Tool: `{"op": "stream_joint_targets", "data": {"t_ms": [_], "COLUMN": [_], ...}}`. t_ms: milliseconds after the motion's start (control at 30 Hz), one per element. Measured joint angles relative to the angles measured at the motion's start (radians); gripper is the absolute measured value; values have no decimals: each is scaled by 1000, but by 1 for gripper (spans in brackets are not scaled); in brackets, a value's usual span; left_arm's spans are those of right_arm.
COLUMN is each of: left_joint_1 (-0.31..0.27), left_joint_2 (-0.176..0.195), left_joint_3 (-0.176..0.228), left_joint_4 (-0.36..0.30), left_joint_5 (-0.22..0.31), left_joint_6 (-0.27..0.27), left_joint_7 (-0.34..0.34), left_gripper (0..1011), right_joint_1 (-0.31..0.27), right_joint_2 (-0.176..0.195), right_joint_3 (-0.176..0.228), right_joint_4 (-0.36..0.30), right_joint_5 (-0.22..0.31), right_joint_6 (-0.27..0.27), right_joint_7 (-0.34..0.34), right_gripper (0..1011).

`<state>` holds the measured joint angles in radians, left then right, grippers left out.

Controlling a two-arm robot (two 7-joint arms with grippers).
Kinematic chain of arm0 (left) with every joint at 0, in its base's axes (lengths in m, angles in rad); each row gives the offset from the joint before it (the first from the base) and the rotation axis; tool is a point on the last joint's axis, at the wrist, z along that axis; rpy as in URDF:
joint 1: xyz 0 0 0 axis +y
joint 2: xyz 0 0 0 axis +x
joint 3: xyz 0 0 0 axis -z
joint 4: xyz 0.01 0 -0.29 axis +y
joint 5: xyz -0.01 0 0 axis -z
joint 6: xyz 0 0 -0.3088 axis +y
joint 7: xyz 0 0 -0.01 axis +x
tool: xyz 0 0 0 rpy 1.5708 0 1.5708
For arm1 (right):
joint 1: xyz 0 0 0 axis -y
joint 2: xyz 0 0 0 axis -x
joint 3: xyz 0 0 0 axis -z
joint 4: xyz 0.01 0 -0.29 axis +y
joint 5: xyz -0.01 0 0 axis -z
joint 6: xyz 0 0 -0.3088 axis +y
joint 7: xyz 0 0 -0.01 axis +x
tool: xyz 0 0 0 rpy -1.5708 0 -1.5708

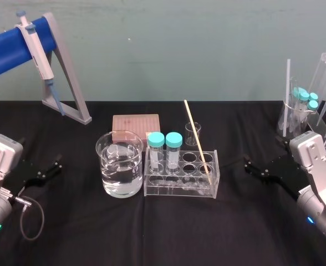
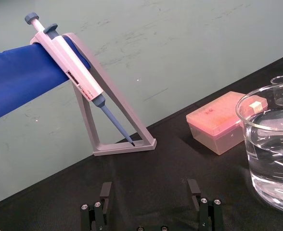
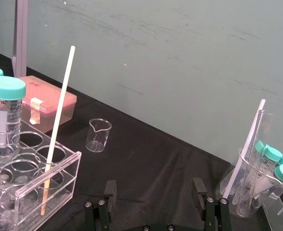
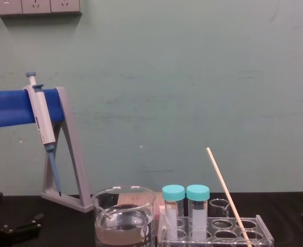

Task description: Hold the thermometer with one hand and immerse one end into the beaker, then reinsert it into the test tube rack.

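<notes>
Currently the thermometer (image 1: 198,141) is propped in the test tube rack (image 1: 181,191) mid-table (image 1: 163,238), beside the beaker (image 1: 120,164); the left gripper (image 2: 149,192) and right gripper (image 3: 154,190) are spread wide near opposite edges.

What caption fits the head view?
Thermometer leans in test tube rack beside beaker; left gripper and right gripper open at the sides.

A pale green wall (image 4: 203,77) (power sockets (image 4: 35,6) high up) backs a black-covered table (image 1: 168,233).
</notes>
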<state>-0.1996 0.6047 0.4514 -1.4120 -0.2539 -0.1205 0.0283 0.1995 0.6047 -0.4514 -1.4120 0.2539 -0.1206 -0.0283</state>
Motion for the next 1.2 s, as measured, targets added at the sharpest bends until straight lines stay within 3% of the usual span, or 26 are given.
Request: {"op": "stream_joint_targets", "data": {"t_ms": [200, 400, 433, 533, 633, 733, 800, 900, 967, 1200], "left_joint_1": [0, 0, 0, 0, 0, 0, 0, 0, 0, 0], "left_joint_2": [0, 0, 0, 0, 0, 0, 0, 0, 0, 0], "left_joint_3": [0, 0, 0, 0, 0, 0, 0, 0, 0, 0], "left_joint_4": [0, 0, 0, 0, 0, 0, 0, 0, 0, 0], "left_joint_5": [0, 0, 0, 0, 0, 0, 0, 0, 0, 0], "left_joint_6": [0, 0, 0, 0, 0, 0, 0, 0, 0, 0], "left_joint_7": [0, 0, 0, 0, 0, 0, 0, 0, 0, 0], "left_gripper": [1004, 1004, 1004, 1004, 1004, 1004, 1004, 1004, 1004, 1004], "right_joint_1": [-16, -77, -77, -105, -112, -99, -80, -14, 15, 182], "right_joint_2": [8, 50, 50, 73, 81, 87, 87, 77, 72, 27], "right_joint_3": [12, 60, 60, 98, 121, 140, 144, 142, 138, 110], "right_joint_4": [-34, -173, -173, -252, -288, -312, -313, -284, -264, -104], "right_joint_5": [-2, 30, 30, 93, 142, 212, 245, 305, 318, 416], "right_joint_6": [0, 31, 31, 58, 79, 135, 179, 289, 325, 502], "right_joint_7": [0, 28, 28, 74, 112, 177, 210, 277, 300, 442], "right_gripper": [1003, 1003, 1003, 1003, 1003, 1003, 1003, 1003, 1003, 1003]}}
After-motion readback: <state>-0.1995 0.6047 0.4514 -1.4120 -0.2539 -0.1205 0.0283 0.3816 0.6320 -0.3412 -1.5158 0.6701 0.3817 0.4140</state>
